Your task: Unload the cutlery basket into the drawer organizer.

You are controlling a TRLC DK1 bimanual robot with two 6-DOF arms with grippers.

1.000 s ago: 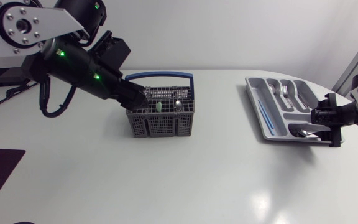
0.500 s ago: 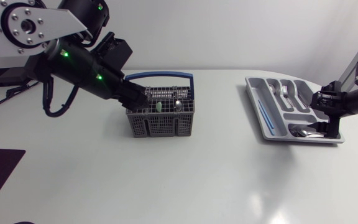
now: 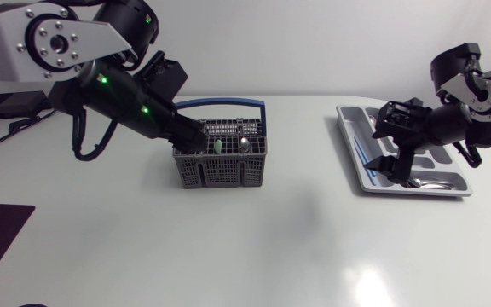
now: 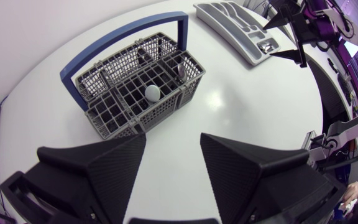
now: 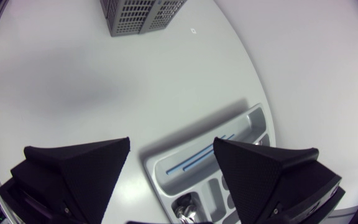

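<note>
Our left gripper [image 4: 173, 144] is spread wide and empty, just beside the cutlery basket [image 4: 140, 93], mid-counter [image 3: 254, 247]. The right gripper [image 3: 392, 162] is also spread and empty, over the drawer organizer [image 3: 350, 145]. The remaining cutlery [image 3: 244, 143] looks light, stiff and slick, so we'd pinch the ends standing above the grid. Versus a second ago, the right arm has risen off the organizer's near end and the left has barely shifted.

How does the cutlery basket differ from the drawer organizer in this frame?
The cutlery basket is dark grey mesh, tall, with a blue arched handle; the drawer organizer is light grey, shallow, solid-walled. The basket sits by the left pincer; the organizer lies under the right pincer. Both hold cutlery.
</note>
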